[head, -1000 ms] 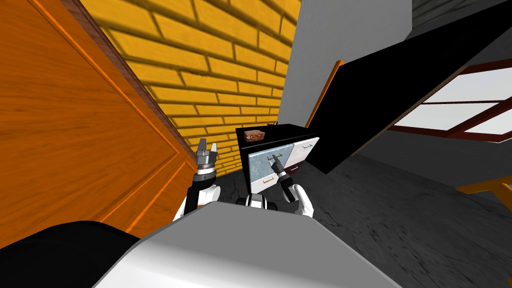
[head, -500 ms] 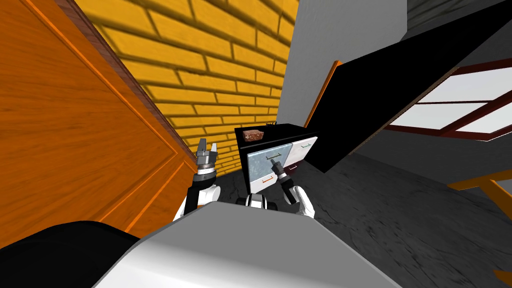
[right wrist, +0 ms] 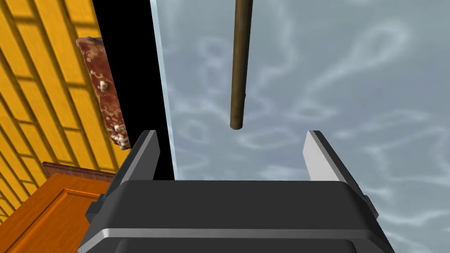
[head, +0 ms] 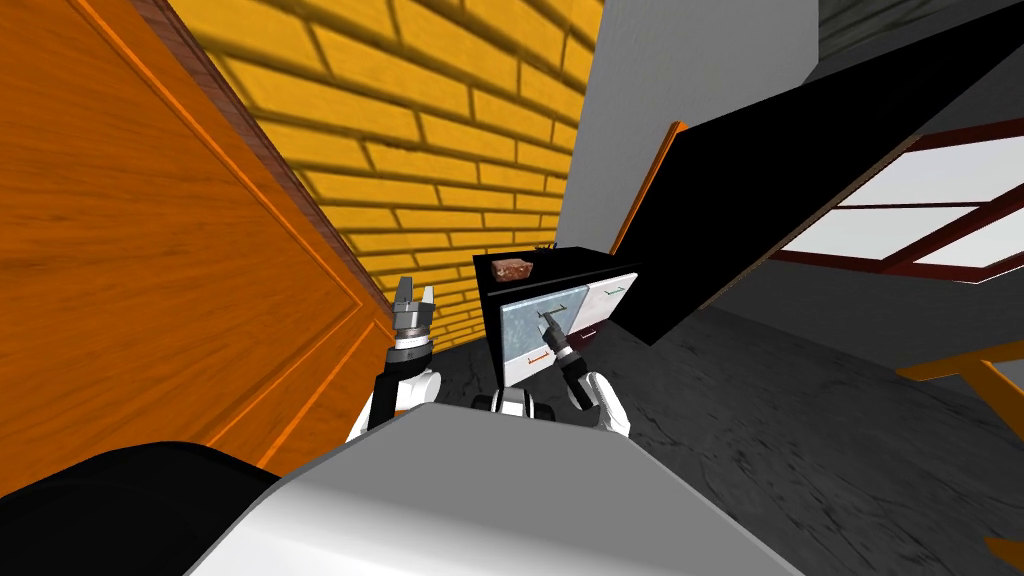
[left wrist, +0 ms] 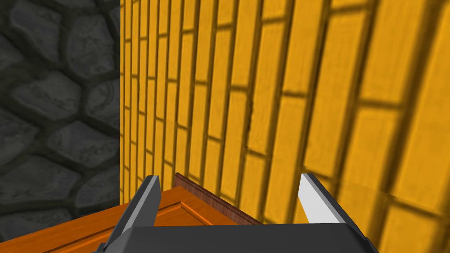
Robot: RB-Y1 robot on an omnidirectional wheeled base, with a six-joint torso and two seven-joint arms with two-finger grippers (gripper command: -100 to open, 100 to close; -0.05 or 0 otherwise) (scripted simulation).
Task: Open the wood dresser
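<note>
While right hand (right wrist: 230, 134) gapes at dresser handle (right wrist: 241, 66), far end cut off

drawer front (right wrist: 307, 88) smooth, marbled grey; handle (right wrist: 239, 66) matt brown; door (head: 150, 280) grained wood.

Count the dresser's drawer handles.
4: a dark handle on the grey-blue front at the right gripper, a green handle on the white front beside it, an orange handle on the lower white front, one on the dark red lower front.
</note>
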